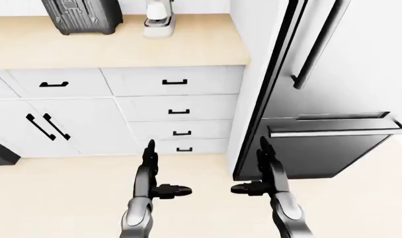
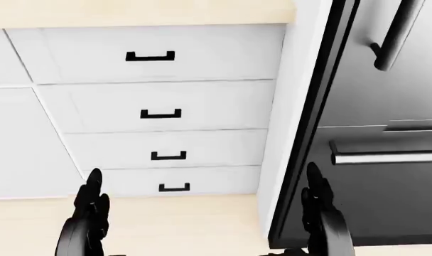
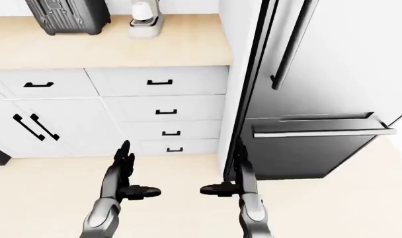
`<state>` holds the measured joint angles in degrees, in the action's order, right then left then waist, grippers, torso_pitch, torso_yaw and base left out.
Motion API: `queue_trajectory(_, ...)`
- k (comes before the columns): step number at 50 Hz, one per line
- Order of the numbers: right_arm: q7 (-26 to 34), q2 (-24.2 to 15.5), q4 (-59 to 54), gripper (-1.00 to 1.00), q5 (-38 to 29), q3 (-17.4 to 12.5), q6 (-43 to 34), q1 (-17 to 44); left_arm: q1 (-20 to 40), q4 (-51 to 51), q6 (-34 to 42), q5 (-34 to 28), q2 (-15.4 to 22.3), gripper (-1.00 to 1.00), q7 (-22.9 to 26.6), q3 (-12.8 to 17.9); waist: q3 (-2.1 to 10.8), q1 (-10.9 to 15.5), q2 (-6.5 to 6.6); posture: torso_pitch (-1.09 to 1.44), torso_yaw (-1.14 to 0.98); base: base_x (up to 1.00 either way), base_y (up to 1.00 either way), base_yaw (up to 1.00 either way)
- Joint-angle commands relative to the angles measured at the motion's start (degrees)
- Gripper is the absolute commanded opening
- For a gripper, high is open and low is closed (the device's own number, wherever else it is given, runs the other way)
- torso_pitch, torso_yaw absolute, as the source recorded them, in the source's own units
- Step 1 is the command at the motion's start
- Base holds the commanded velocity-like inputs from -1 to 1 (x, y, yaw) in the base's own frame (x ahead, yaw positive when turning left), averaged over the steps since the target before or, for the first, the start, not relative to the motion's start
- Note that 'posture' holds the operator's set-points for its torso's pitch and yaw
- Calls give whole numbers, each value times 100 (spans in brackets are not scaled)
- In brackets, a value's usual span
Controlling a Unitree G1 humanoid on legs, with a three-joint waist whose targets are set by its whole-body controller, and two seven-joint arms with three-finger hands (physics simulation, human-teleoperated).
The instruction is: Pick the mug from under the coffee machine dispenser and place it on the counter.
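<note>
Mug: not discernible; presumably under the coffee machine (image 1: 158, 19) at 12 o'clock in the left-eye view, its dispenser area too small to read. The machine stands on the counter (image 1: 201, 44), a dark case (image 1: 82, 16) beside it at 11 o'clock. Drawers (image 1: 176, 110) sit below, fridge (image 1: 333, 89) at 3 o'clock. Left hand (image 1: 154, 178) and right hand (image 1: 261, 177) hang low over the floor (image 1: 62, 198), fingers together, holding nothing, palms facing: an idle carry posture, judged suited to approach. Pickup not yet begun.

A tall silver-grey refrigerator (image 1: 333, 89) stands at right. Just left of it sit white drawers with black handles (image 1: 178, 111). A dark ribbed toaster (image 1: 82, 16) stands well left, higher up.
</note>
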<state>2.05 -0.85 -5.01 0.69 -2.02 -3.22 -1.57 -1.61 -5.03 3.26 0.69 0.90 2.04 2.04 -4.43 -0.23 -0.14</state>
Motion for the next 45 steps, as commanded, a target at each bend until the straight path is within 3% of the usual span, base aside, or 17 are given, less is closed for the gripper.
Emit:
queue_trajectory(1, 49, -39, 462, 100, 50, -19, 346, 217, 174, 667, -499, -63, 74, 100, 86, -28, 5, -12, -45, 0, 0, 0, 0, 0)
queue_trajectory(3, 76, -45, 512, 100, 71, -30, 326, 228, 188, 758, -433, -78, 65, 100, 100, -3, 359, 42, -5, 0, 0, 0, 0, 0)
queue_trajectory(4, 75, -50, 500, 100, 64, -36, 333, 250, 189, 810, -391, -104, 65, 100, 104, -8, 301, 42, -7, 0, 0, 0, 0, 0)
queue_trajectory(5, 83, -55, 523, 100, 67, -42, 316, 261, 196, 841, -376, -123, 64, 100, 108, -6, 96, 34, -41, 0, 0, 0, 0, 0)
queue_trajectory(7, 109, -72, 562, 100, 67, -56, 288, 279, 237, 836, -303, -76, 56, 100, 83, 54, 397, 42, -48, 0, 0, 0, 0, 0)
queue_trajectory(8, 126, -83, 562, 100, 72, -69, 277, 298, 262, 805, -291, -77, 68, 100, 63, 81, 430, 47, -47, 0, 0, 0, 0, 0)
queue_trajectory(26, 323, -355, 862, 100, 130, -438, -51, 764, 648, 1400, 263, 203, 345, 100, 114, 544, 533, 39, -17, 0, 0, 0, 0, 0)
queue_trajectory(45, 51, -854, 1407, 100, 562, -1017, -839, 1504, 1142, 2322, 1200, 420, 733, 100, -46, 1071, 459, 37, -15, 0, 0, 0, 0, 0)
